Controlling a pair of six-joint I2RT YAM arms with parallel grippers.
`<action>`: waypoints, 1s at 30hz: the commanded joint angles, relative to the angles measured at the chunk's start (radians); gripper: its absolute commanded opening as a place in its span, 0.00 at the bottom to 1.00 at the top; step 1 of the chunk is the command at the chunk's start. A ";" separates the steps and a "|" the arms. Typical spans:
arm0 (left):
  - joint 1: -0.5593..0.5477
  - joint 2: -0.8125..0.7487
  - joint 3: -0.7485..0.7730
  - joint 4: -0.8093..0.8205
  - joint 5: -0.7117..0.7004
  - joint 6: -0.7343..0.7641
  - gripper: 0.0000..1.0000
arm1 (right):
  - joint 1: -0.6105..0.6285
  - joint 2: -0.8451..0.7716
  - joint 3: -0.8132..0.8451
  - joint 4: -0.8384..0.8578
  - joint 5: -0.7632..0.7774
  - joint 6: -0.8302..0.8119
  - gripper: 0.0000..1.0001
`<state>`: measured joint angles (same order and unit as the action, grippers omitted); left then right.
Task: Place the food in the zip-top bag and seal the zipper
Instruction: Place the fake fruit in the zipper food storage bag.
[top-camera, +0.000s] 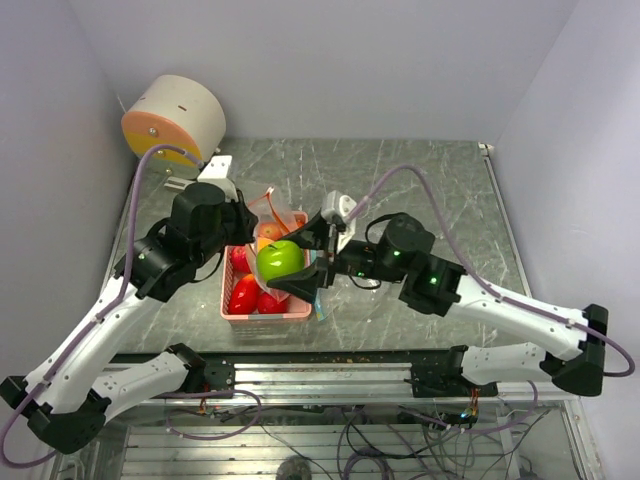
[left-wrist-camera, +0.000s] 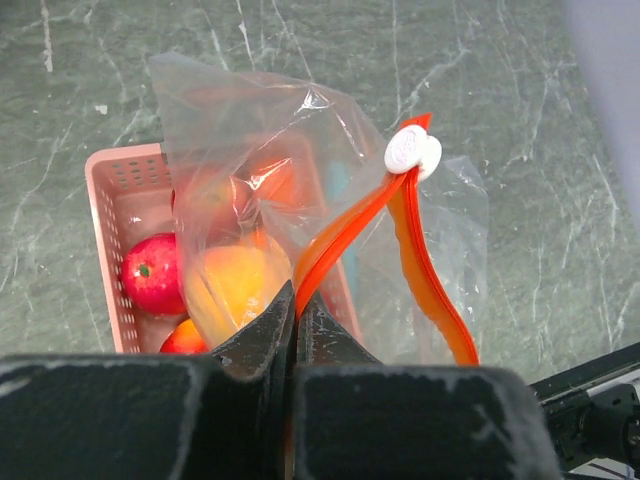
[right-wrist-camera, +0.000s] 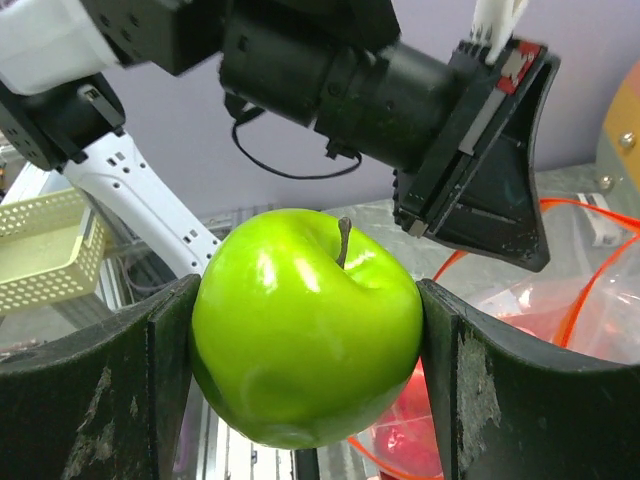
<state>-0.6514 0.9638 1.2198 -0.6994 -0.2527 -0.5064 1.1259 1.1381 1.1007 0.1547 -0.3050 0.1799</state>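
Right claw (right-wrist-camera: 310, 385) grips the green apple (right-wrist-camera: 305, 365) by its sides, stem up, with the fingers (right-wrist-camera: 135, 400) spread wide around it. From above, the apple (top-camera: 280, 260) hangs over the middle of the pink basket (top-camera: 300, 313), just on the near side of the bag (top-camera: 283, 212).

Left claw (left-wrist-camera: 296, 325) is pinched tight on the zipper (left-wrist-camera: 345, 235) at the bag's mouth and holds that edge up. The strip reads orange-red here. It loops open, with a white slider (left-wrist-camera: 412, 150) at the far end.

The bag (left-wrist-camera: 250, 130) stands over the basket's far end (left-wrist-camera: 105, 200), mouth toward the apple. A yellow-orange fruit (left-wrist-camera: 240, 285) shows through the film, but I can't tell if it's inside the bag or in the basket behind it.

Red apples (top-camera: 245, 293) sit in the basket's near half. One (left-wrist-camera: 152, 275) is visible beside the bag in the left wrist view.

The basket sits on the green marbled surface (top-camera: 420, 180).
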 joint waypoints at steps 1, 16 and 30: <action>0.005 -0.035 0.016 0.058 0.036 -0.006 0.07 | 0.000 0.069 -0.016 0.071 -0.013 0.008 0.45; 0.004 -0.109 0.003 -0.015 0.030 -0.004 0.07 | -0.010 0.265 0.017 0.030 0.513 -0.009 0.45; 0.004 -0.127 0.004 -0.025 0.085 -0.030 0.07 | -0.010 0.383 0.137 0.080 0.580 -0.016 0.60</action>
<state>-0.6514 0.8505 1.2198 -0.7147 -0.2062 -0.5213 1.1187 1.5101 1.1896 0.1753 0.2329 0.1749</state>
